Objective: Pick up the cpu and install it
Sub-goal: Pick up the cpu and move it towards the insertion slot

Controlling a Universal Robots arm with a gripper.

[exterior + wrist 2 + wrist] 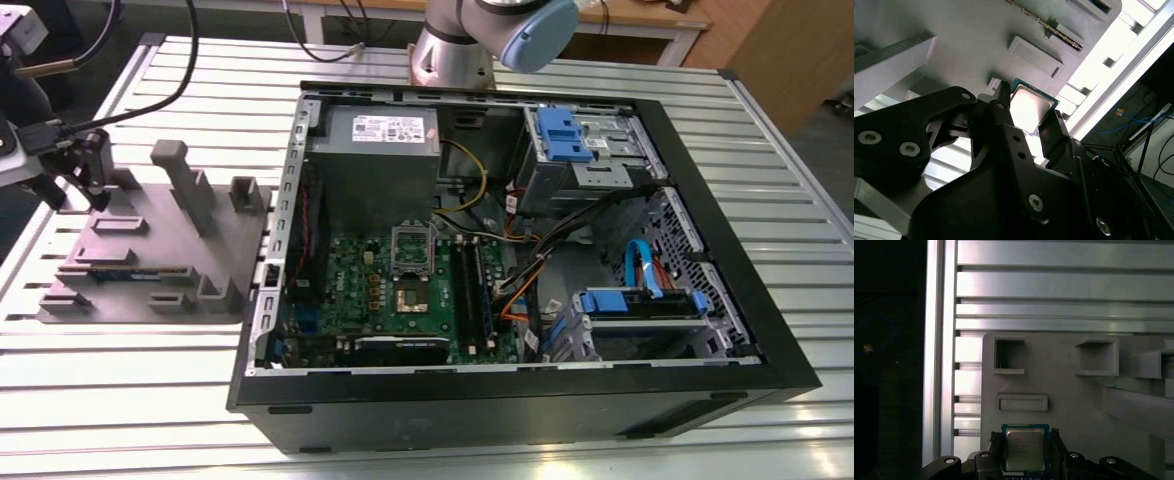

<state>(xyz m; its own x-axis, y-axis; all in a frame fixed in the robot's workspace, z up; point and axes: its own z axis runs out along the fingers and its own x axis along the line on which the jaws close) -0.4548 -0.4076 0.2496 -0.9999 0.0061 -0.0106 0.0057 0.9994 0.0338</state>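
The arm's base (454,50) stands behind the open case (534,400). Inside the case lies a green board (400,290). The gripper (80,170) hangs fingers-down over the grey tray (134,290), at the exterior view's left of the case. In both wrist views its fingers (995,441) close narrowly on two opposite edges of the cpu (1025,450) (1029,107). The cpu is over the tray's flat surface, near a shallow pocket (1021,403). It does not touch the tray.

My exterior view is evenly lit from overhead: the slatted table (801,200) is bright, and the computer case (534,400) is dim inside with soft shadows. In the second wrist view, backlight blows the slats white, glare washes out the cpu (1031,107) lid, and the gripper (1028,105) is sharp and near-black. The first wrist view is darker, probably underexposed, and black along one edge.
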